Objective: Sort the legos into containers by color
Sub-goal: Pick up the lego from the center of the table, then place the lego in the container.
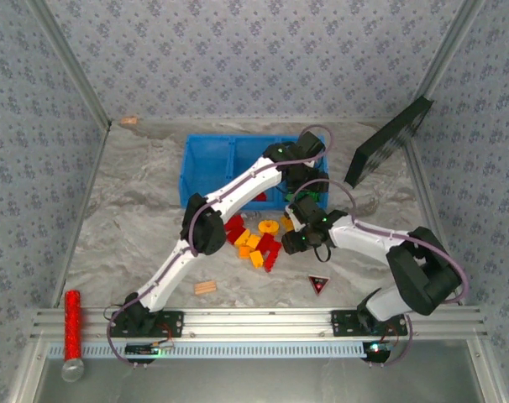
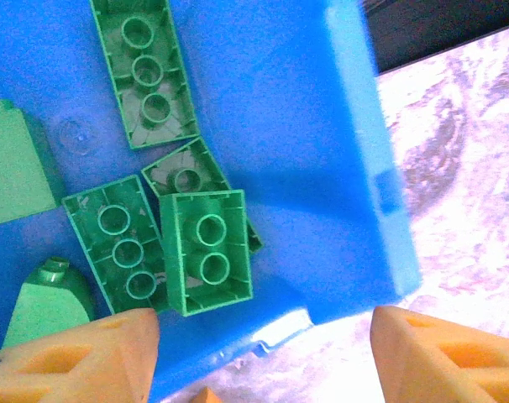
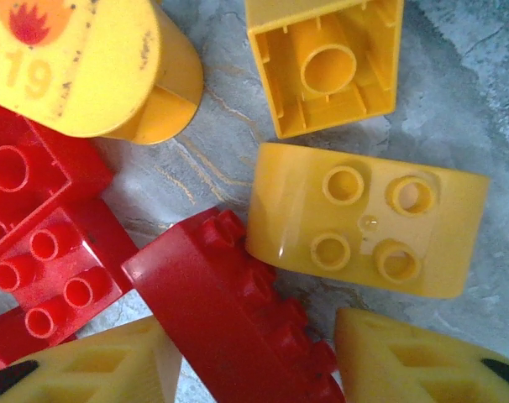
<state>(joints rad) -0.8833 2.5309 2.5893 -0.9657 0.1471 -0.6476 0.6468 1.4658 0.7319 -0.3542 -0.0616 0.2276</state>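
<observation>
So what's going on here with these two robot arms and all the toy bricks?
They are sorting toy bricks by colour into a blue bin. The left claw hangs open over the right end of the bin, where several green bricks lie, and it holds nothing. The right claw is down over the pile of red and yellow bricks on the table, straddling a red brick. I can't tell whether it grips that brick yet.

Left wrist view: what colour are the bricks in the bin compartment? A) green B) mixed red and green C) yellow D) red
A: every one of the bricks lying on the floor of that compartment is green, and several lie underside up.
</observation>
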